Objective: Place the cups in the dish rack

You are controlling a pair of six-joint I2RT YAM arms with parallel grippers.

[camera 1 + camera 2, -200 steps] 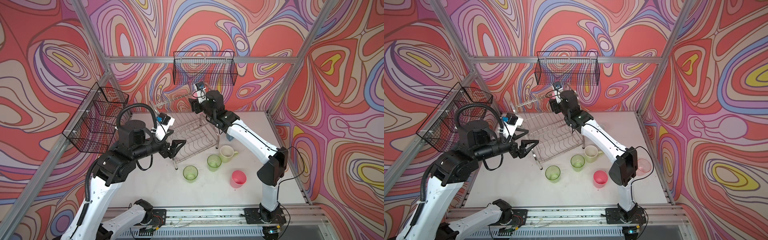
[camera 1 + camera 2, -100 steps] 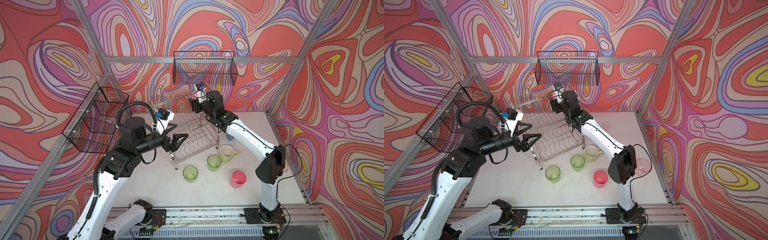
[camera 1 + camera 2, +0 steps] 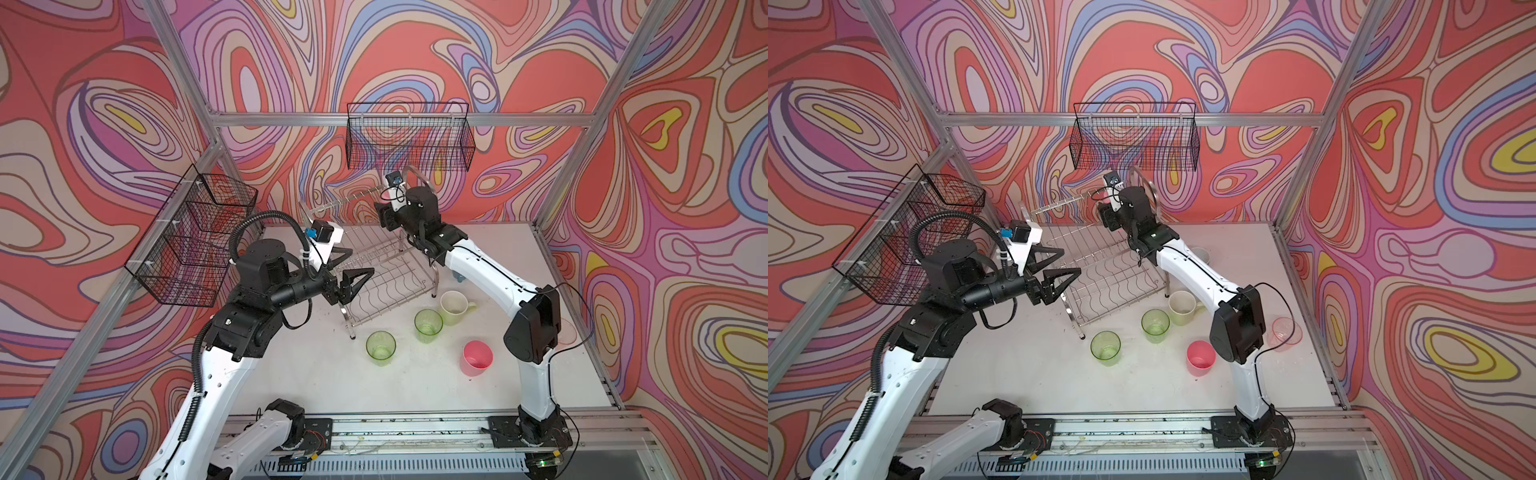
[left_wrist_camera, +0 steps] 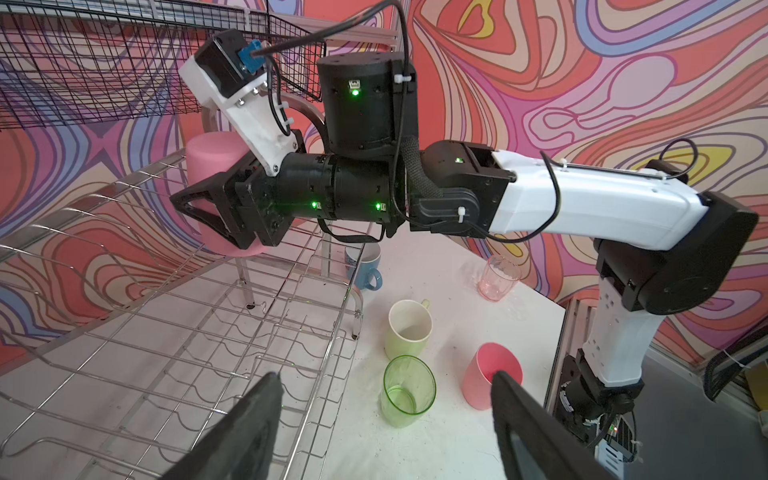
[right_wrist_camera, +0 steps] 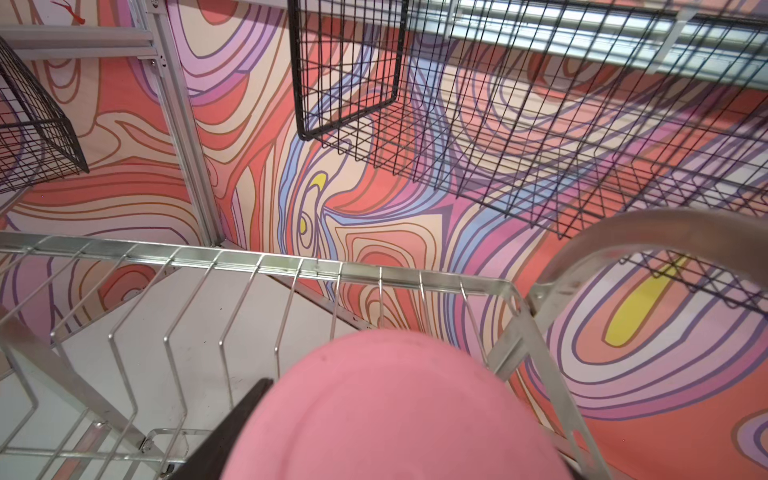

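Note:
The silver dish rack (image 3: 386,266) (image 3: 1100,270) (image 4: 166,332) stands at the back of the table. My right gripper (image 4: 203,199) is shut on an opaque pink tumbler (image 4: 210,162) (image 5: 395,415), held base up at the far right corner of the upper tier, by the looped handle. My left gripper (image 3: 355,266) (image 3: 1065,264) (image 4: 384,376) hangs open and empty over the rack's front left edge. On the table in front stand two clear green cups (image 3: 380,348) (image 3: 428,325), a pale-green mug (image 3: 454,306) and a second pink tumbler (image 3: 477,357). A clear pinkish cup (image 3: 1284,332) and a blue mug (image 4: 363,266) stand to the right.
A black mesh basket (image 3: 409,137) hangs on the back wall just above the rack and my right gripper. Another black basket (image 3: 195,232) hangs on the left wall beside my left arm. The right arm's elbow (image 3: 534,328) stands over the table's right side, near the pinkish cup.
My left gripper has moved back toward the rack, still open. The right gripper with the pink tumbler has barely moved.

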